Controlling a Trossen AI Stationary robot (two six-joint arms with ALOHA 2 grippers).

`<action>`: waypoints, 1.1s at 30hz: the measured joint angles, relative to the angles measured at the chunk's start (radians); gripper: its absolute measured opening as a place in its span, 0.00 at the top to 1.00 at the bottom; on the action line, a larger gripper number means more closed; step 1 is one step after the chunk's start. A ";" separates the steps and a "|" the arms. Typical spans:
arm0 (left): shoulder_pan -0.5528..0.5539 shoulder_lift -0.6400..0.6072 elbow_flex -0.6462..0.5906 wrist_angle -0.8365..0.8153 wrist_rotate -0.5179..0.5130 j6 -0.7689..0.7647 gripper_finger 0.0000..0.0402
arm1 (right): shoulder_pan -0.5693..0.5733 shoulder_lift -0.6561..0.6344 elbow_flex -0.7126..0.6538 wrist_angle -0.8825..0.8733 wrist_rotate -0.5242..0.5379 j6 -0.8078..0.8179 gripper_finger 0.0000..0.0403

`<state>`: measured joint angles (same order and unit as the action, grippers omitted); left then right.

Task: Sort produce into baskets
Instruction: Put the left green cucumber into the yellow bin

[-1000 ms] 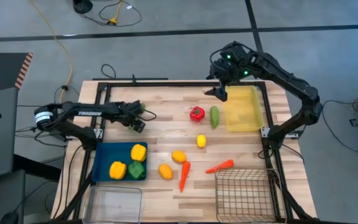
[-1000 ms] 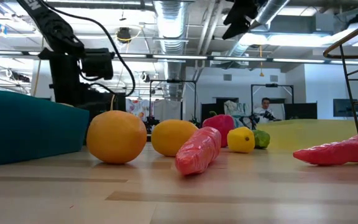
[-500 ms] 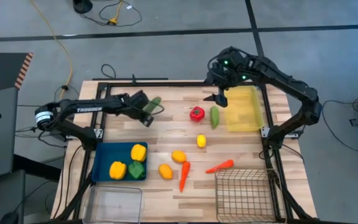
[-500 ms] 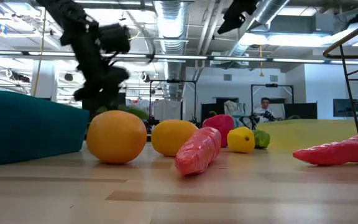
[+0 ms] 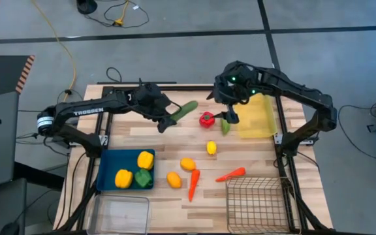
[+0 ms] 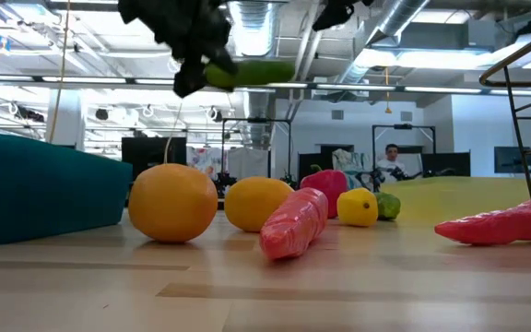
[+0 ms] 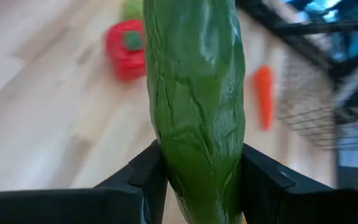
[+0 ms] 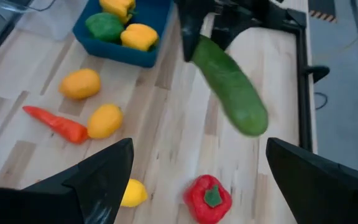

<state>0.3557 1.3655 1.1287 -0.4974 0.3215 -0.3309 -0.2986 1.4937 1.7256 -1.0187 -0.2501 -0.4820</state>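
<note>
Holding a green cucumber [image 5: 185, 110] pinched between our left gripper [image 5: 168, 120] fingers, up in the air over the table's far half, clear of the wood. Our right gripper [image 5: 229, 116] hangs fingers spread high above the red pepper [image 5: 206, 119] and a second cucumber [image 5: 225, 125], beside the yellow tray [image 5: 256, 114]. Blue tray [image 5: 109, 158] has two yellow peppers and one green; a lemon, two oranges and carrots [image 5: 193, 185] lie loose mid-table
</note>
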 joint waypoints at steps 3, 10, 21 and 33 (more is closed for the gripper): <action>-0.038 0.000 0.023 0.000 0.034 -0.023 0.65 | 0.040 0.000 0.000 0.028 0.041 -0.044 0.04; -0.107 0.000 0.028 0.062 0.034 -0.126 0.65 | 0.135 0.000 0.000 0.085 0.142 -0.104 0.07; -0.152 0.000 0.028 0.281 0.088 -0.275 0.64 | 0.260 0.000 0.000 0.100 0.319 -0.106 0.11; -0.172 0.000 0.028 0.394 0.154 -0.384 0.64 | 0.293 0.000 0.000 0.136 0.437 -0.180 0.20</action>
<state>0.1837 1.3655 1.1572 -0.1038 0.4756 -0.7148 -0.0059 1.4937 1.7256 -0.8829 0.1867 -0.6618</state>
